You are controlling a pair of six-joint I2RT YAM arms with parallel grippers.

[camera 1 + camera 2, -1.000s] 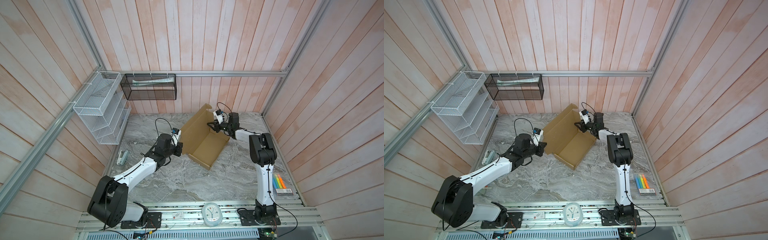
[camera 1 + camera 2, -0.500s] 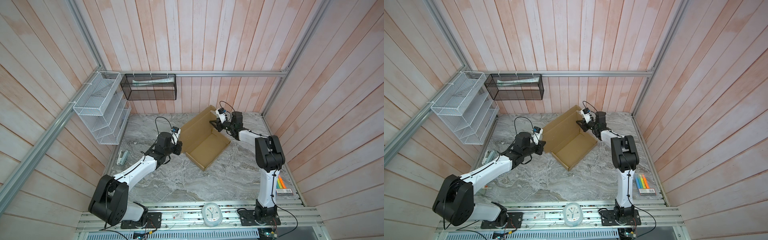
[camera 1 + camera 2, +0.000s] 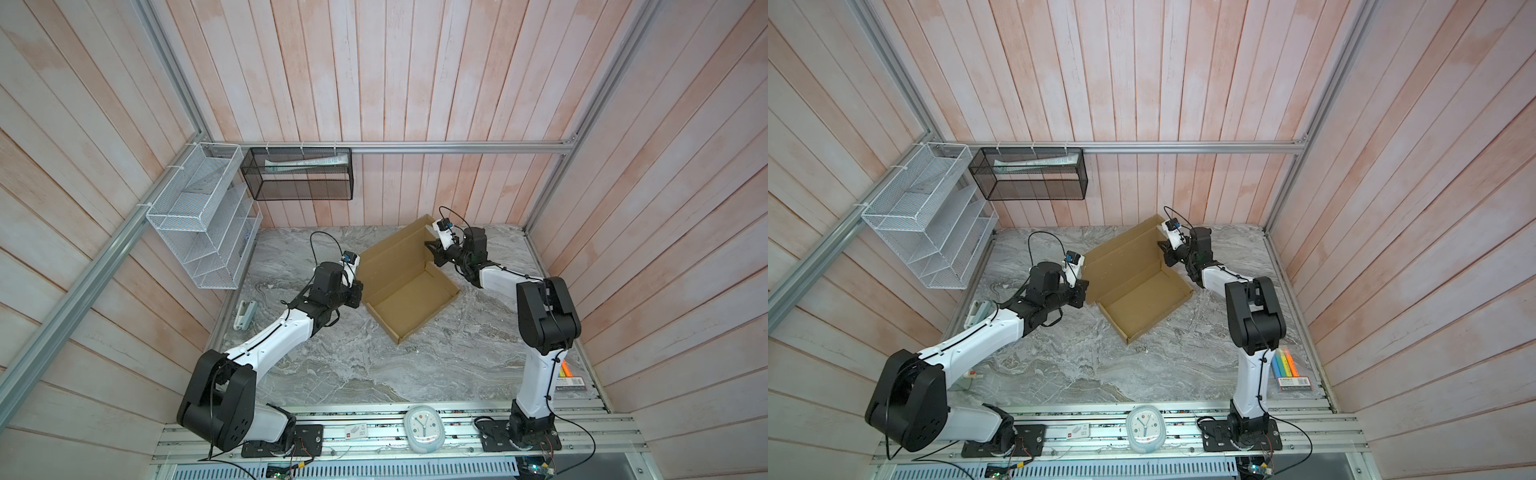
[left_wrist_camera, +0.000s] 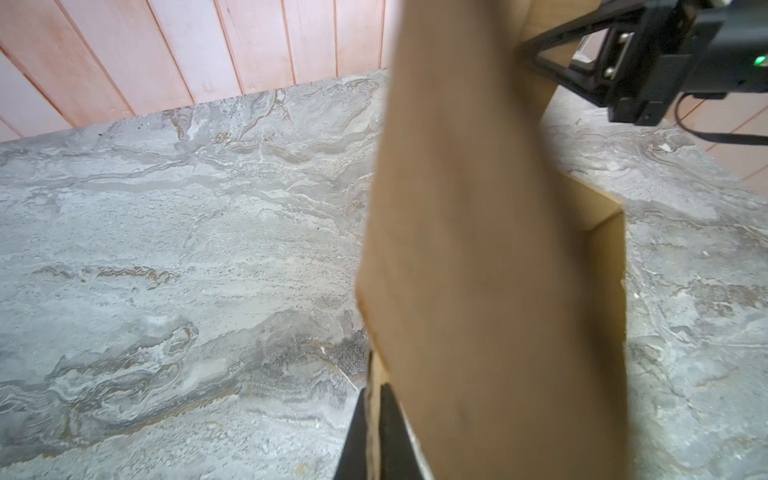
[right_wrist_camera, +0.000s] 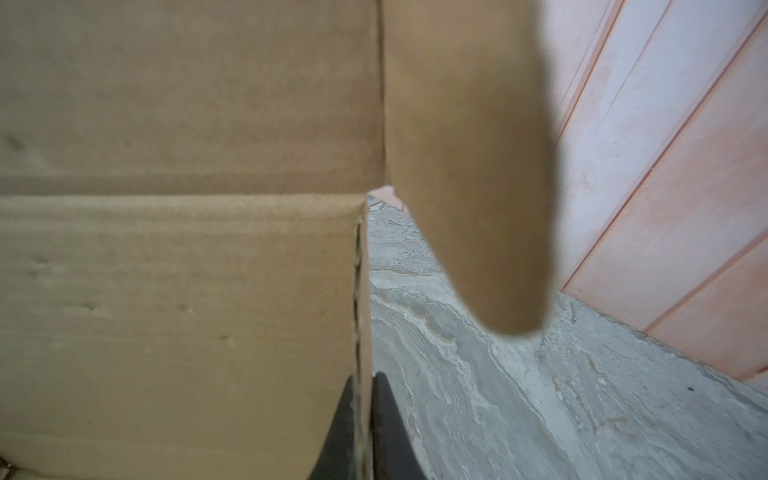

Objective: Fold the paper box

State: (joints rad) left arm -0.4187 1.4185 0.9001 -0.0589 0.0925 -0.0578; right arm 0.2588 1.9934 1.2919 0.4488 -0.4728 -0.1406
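paper box point(image 3: 409, 291) open; basket point(image 3: 297, 190) holding white item point(image 3: 305, 164)

Blurred, edge-cropped paper box point(image 5: 478, 166)

White arms point(image 3: 282, 332), black joints point(image 3: 544, 311) — looped cables point(image 3: 311, 248) (black)

Soft, even light fills both top views, sharp throughout; pink plank walls point(image 3: 415, 83) bow at the edges. Faint shadows on the grey marbled bench point(image 3: 374, 365). In the wrist views the brown corrugated cardboard box point(image 4: 478, 291) looms blurred.
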